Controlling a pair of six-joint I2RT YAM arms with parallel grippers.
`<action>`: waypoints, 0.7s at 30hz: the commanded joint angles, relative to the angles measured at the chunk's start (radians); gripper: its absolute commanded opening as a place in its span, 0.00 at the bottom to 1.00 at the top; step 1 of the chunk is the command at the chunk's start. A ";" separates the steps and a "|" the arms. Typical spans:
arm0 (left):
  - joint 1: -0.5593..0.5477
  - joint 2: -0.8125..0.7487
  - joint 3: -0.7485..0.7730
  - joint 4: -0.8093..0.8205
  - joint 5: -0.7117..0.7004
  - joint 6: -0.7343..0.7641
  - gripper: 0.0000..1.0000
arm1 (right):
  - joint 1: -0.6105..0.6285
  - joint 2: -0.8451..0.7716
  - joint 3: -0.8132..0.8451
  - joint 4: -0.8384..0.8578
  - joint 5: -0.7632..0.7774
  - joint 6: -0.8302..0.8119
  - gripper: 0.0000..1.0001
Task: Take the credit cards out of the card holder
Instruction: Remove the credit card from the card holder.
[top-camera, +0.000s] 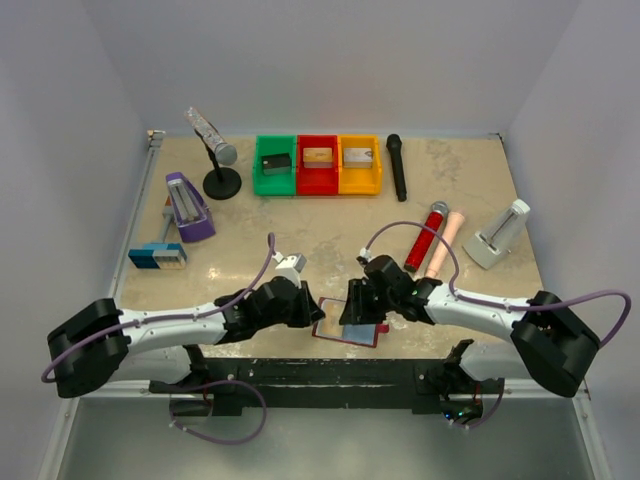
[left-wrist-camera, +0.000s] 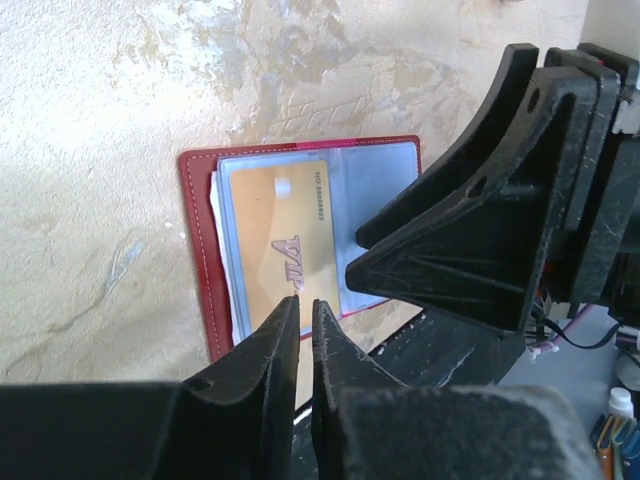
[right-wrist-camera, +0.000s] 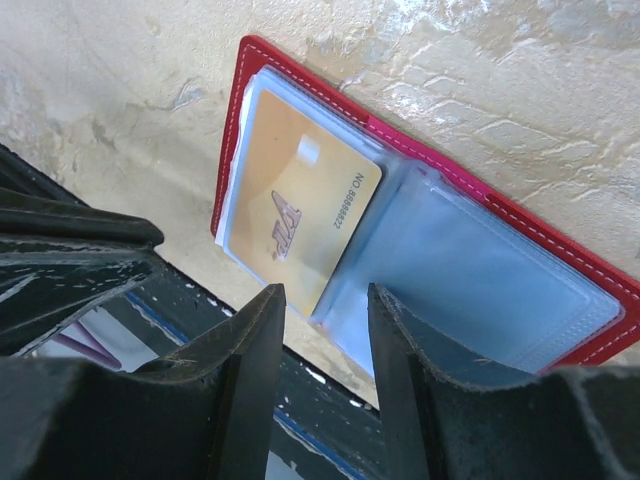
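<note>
The card holder (top-camera: 348, 334) lies open on the table near the front edge, its red rim (left-wrist-camera: 196, 250) around light blue clear pockets (right-wrist-camera: 480, 275). A gold-tan credit card (left-wrist-camera: 280, 235) sits in the left pocket and also shows in the right wrist view (right-wrist-camera: 300, 205). The black and silver-grey cards are not visible. My left gripper (left-wrist-camera: 300, 302) hovers over the card's near edge, its jaws all but shut with nothing between them. My right gripper (right-wrist-camera: 322, 292) is open and empty over the holder's near edge, by the middle fold. In the top view both grippers (top-camera: 305, 303) (top-camera: 355, 300) flank the holder.
Green (top-camera: 275, 165), red (top-camera: 318, 166) and orange (top-camera: 360, 165) bins with blocks stand at the back. A black microphone (top-camera: 397, 167), a red microphone (top-camera: 426, 236), a glitter microphone on a stand (top-camera: 216, 152), a purple device (top-camera: 188, 207) and a grey stand (top-camera: 497, 237) lie around. The black table-edge bar (top-camera: 330, 372) is just below the holder.
</note>
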 joint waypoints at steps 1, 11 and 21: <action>0.016 0.067 0.055 0.044 0.028 0.046 0.13 | 0.003 -0.018 -0.031 0.129 0.016 0.060 0.44; 0.016 0.182 0.081 0.058 0.044 0.038 0.09 | 0.003 0.005 -0.027 0.174 -0.004 0.075 0.44; 0.016 0.219 0.071 0.038 0.031 0.028 0.05 | 0.003 0.030 -0.039 0.188 -0.012 0.084 0.44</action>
